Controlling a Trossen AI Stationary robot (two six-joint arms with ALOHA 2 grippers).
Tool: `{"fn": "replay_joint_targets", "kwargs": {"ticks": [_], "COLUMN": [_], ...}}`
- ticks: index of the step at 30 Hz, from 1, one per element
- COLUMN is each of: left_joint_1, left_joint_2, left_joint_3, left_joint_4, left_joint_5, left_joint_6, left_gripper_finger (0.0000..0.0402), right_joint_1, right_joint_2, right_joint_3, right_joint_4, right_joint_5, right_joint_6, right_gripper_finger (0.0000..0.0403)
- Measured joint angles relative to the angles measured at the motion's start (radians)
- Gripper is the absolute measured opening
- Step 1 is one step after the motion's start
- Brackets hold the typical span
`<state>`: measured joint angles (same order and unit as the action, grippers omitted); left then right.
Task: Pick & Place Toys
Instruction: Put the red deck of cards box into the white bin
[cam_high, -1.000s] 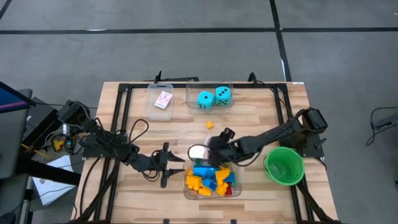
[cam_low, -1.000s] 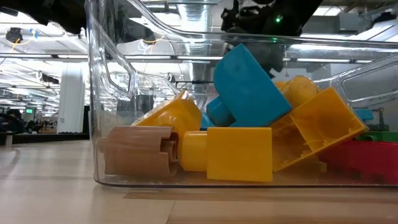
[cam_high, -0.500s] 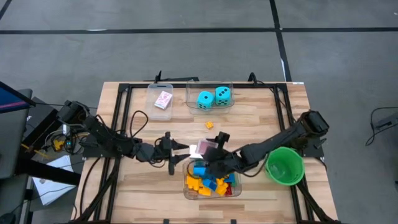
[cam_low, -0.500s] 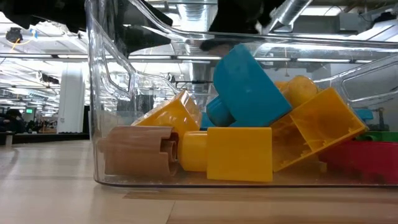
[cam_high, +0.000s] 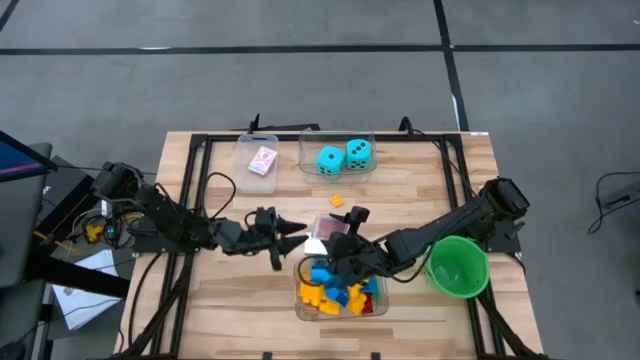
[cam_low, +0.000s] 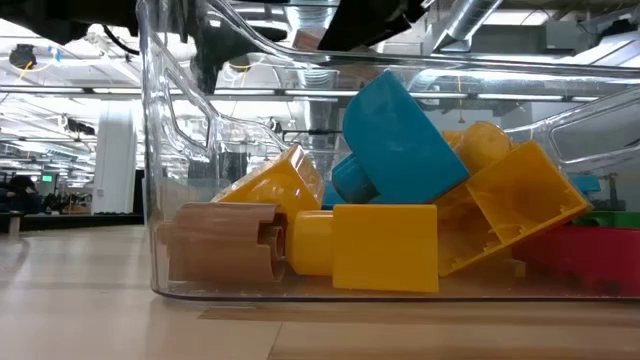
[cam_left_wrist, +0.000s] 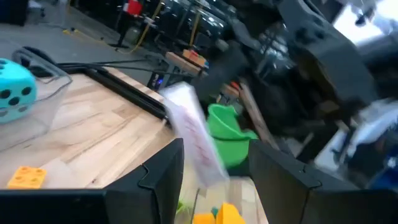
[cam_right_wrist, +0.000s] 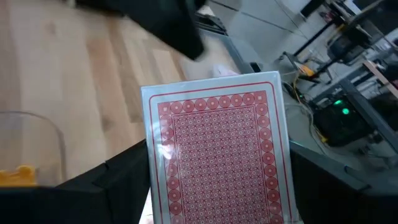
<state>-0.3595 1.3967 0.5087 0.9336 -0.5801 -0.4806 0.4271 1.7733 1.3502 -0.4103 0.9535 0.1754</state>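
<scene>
Now the left gripper (cam_high: 297, 228) has swung in to meet the right gripper (cam_high: 337, 232), whose fingers clasp a pink-backed card (cam_right_wrist: 217, 146) above the brick tub's (cam_high: 340, 310) far rim. Looks like a handover, though I cannot tell if the left's half-spread fingers pinch it. Bare wood lies clear towards the card tub (cam_high: 258, 160).

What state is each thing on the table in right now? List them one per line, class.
Card pack: held up in the right claw, above the table.
Left claw: pointing at the pack, touching or apart unclear.
Brick tub: open, heaped with bricks.
Dice: lying in their clear tub.
Pink card: flat in its tub.
Orange brick: loose on the table.
Green bowl: upright.
</scene>
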Motion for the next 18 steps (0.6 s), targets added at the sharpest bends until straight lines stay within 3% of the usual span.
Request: {"fn": "replay_joint_targets", "kwargs": {"ticks": [7,18], "left_joint_1": [0.069,0.073], "left_joint_2": [0.0,0.013], "left_joint_3": [0.0,0.003], "left_joint_4": [0.002,-0.021], "left_joint_5": [0.109,0.142], "left_joint_6": [-0.101,-0.102], "left_gripper_finger": [0.0176,0.0176], "right_joint_1": [0.003,0.002], "right_joint_2": [0.0,0.0], "right_joint_3": [0.002,0.002], "right_joint_4": [0.002,0.008], "right_joint_5": [-0.002,-0.006], "right_joint_6": [-0.019,-0.019], "right_gripper_finger": [0.0311,0.0311]}}
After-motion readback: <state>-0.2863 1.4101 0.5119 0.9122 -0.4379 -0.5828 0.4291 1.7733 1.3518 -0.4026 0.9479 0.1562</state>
